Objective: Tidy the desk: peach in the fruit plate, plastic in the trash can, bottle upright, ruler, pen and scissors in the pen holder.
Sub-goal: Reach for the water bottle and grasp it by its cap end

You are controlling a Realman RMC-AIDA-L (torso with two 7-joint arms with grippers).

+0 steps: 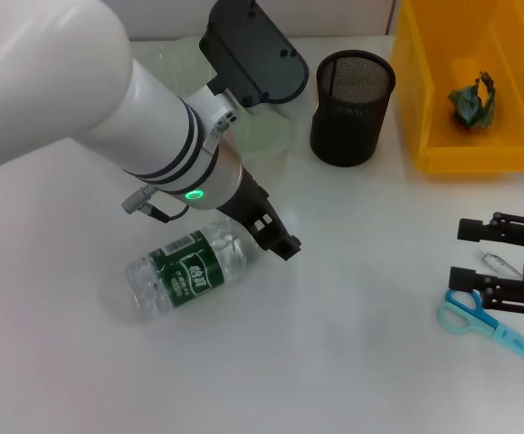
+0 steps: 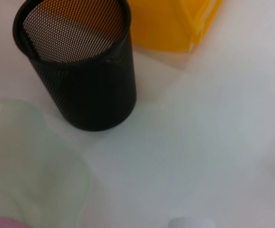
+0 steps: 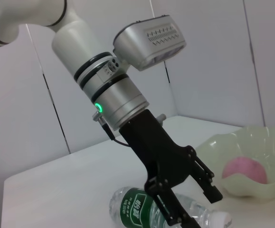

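Clear plastic, thin-walled and ribbed, makes up the bottle (image 1: pixel 192 272), which lies on its side on the white desk (image 1: pixel 334 344) toward the robot's left, its green label (image 1: pixel 187 268) facing up and its white cap (image 3: pixel 221 219) pointing toward the centre. It appears empty or nearly so, so I judge it light, easily dented, slick and apt to roll; the firmest place to take it is likely the neck or shoulder just behind the cap, where the wall is stiffer. Directly over that cap end sits the left gripper (image 1: pixel 276 233), its black fingers spread apart and angled down, straddling the neck region; the right wrist view shows one finger on each side of the bottle, though whether they touch it I cannot tell. Behind the arm is the pale green fruit plate (image 3: pixel 251 161) with the pink peach (image 3: pixel 245 169) already in it, then the black mesh pen holder (image 1: pixel 352 107), standing empty as far as shows. Further right the yellow bin (image 1: pixel 479 136) holds a crumpled green scrap (image 1: pixel 472 99). At the far right the right gripper (image 1: pixel 492 262) hangs with its jaws open just above the blue-handled scissors (image 1: pixel 468 316).
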